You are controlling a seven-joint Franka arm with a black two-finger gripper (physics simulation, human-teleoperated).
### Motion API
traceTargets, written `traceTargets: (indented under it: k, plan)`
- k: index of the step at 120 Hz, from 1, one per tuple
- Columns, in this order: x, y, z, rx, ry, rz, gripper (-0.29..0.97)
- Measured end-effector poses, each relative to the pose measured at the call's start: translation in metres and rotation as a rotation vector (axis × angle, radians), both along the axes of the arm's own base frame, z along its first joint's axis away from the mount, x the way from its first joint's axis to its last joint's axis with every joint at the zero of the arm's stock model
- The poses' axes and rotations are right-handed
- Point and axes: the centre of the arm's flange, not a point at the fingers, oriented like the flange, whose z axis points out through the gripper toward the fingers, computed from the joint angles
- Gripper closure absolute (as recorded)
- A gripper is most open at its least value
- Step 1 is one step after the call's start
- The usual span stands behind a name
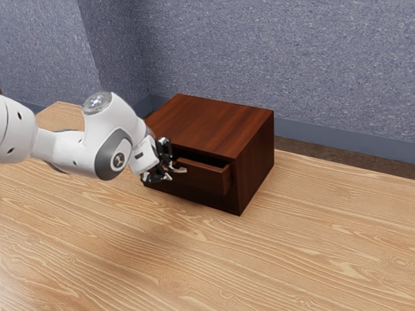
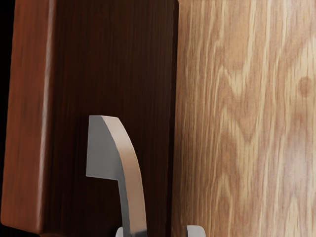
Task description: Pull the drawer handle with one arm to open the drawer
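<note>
- Exterior view: my gripper (image 1: 163,170) is at the handle (image 1: 180,170) of the drawer (image 1: 204,176). The drawer stands slightly out of the cabinet (image 1: 214,126) on the table (image 1: 259,259). I cannot tell whether the hand is clamped or spread.
- Wrist view: the handle (image 2: 118,163) curves off the drawer (image 2: 98,74), just under my hand. I judge the best pull is straight along the drawer's run, slow and without sideways drag, so it doesn't bind.

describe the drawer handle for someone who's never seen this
On the light wooden table stands a dark reddish-brown cabinet; its drawer sits slightly pulled out. The handle is the small curved grey bar on the drawer front, right at the gripper, the only part that isn't wood-coloured.
</note>
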Motion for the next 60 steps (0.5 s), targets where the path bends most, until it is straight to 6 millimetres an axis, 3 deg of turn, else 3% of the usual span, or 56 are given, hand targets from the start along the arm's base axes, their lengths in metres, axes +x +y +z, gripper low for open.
traceTargets:
  k: [60]
  plan:
    - [-0.017,0.003,0.008,-0.024,0.002,0.005,0.71]
